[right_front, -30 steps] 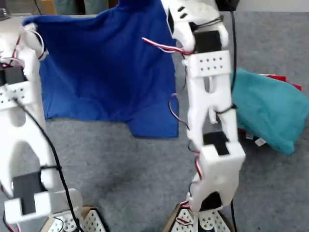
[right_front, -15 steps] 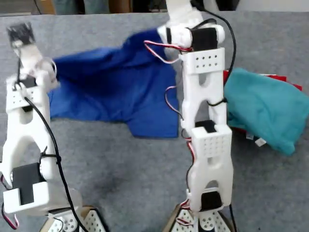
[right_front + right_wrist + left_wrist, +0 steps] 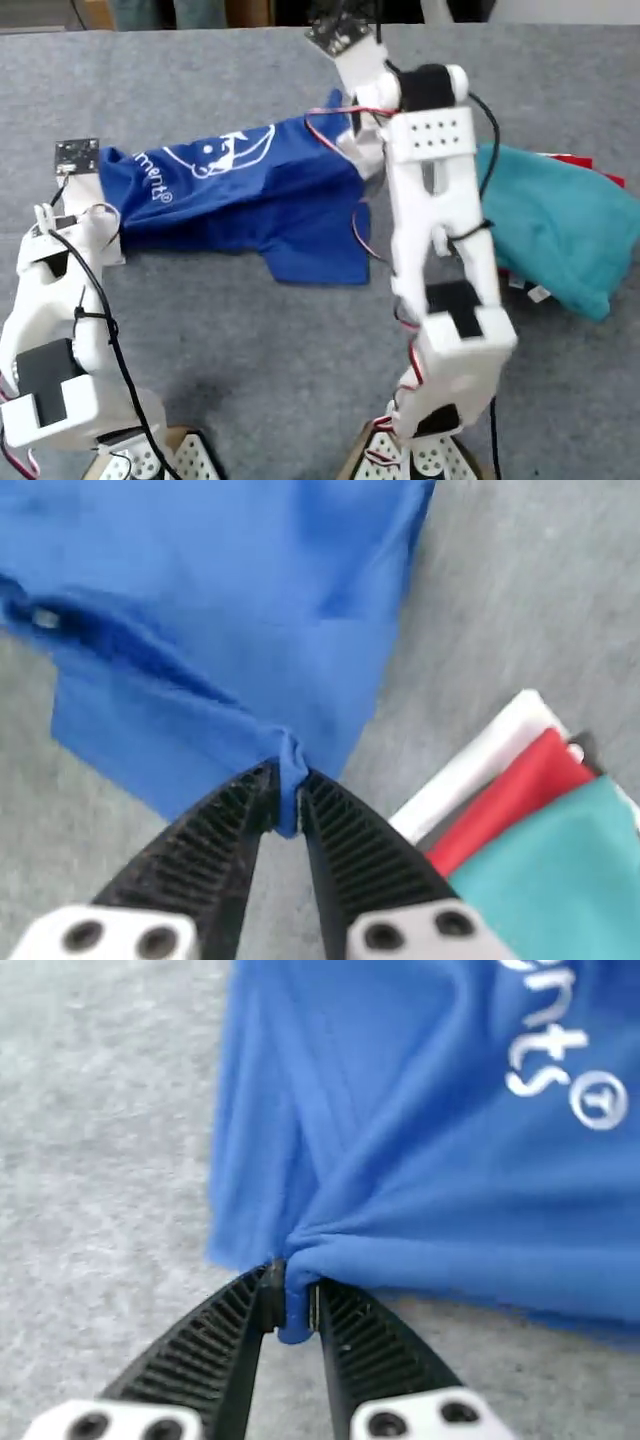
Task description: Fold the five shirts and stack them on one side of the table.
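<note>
Our left gripper [image 3: 293,1295] has its fingers [image 3: 215,1345] clamped on a bunched corner of the blue shirt [image 3: 240,200], at the shirt's left end. Our right gripper [image 3: 288,785] pinches a gathered bit of the edge between closed fingers [image 3: 350,840] at the opposite end. The shirt lies stretched between them on the far half of the grey table [image 3: 250,330], doubled over, with white print facing up and one sleeve jutting toward the arms' bases. Near its right end sits a pile with a teal shirt [image 3: 555,225] on top and a red shirt [image 3: 505,800] and a white layer [image 3: 480,755] beneath. We see bare table in front of the blue shirt and beyond it.
</note>
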`<state>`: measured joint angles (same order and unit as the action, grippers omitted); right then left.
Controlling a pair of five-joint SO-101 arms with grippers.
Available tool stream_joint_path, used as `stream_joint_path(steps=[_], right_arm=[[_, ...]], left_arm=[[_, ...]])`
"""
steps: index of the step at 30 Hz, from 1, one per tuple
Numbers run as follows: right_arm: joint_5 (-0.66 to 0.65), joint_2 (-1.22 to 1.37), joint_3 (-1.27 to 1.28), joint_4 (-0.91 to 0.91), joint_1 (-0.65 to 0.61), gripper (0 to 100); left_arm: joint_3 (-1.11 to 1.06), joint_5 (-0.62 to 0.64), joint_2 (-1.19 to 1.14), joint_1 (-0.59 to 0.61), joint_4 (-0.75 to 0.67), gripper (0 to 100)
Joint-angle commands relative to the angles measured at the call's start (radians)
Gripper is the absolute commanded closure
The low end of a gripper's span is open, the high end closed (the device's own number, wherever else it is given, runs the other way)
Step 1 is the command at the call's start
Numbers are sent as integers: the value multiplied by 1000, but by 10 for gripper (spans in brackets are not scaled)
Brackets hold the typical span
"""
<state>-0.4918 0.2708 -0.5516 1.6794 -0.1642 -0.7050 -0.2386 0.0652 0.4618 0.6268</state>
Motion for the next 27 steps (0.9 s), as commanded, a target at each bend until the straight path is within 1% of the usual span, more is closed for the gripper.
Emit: stream_joint_path(steps=[1,5,7,8,10,13,17,19,23,25,27], right_arm=[[-35,-202,294,-115,21,985],[-23,-377,576,-290,29,985],[41,-490,645,-362,51,985],[78,-558,661,-387,60,985],[130,-694,677,-427,71,985],[169,-885,676,-476,66,985],[236,-1098,676,-575,63,985],[256,-1190,676,-637,63,985],[262,-1326,657,-756,64,985],[262,-1349,616,-776,66,985],[262,-1357,539,-758,86,985]], left_arm=[[4,-9,-2,27,-8,971],[88,-5,6,44,-32,971],[185,-3,12,51,-8,971],[252,-3,28,61,35,971],[389,-3,74,79,166,971],[570,-3,158,87,351,971],[733,-2,307,85,569,971],[769,-2,391,82,651,971],[782,-8,578,87,763,971],[782,-8,683,87,841,971],[789,-8,798,87,895,971]])
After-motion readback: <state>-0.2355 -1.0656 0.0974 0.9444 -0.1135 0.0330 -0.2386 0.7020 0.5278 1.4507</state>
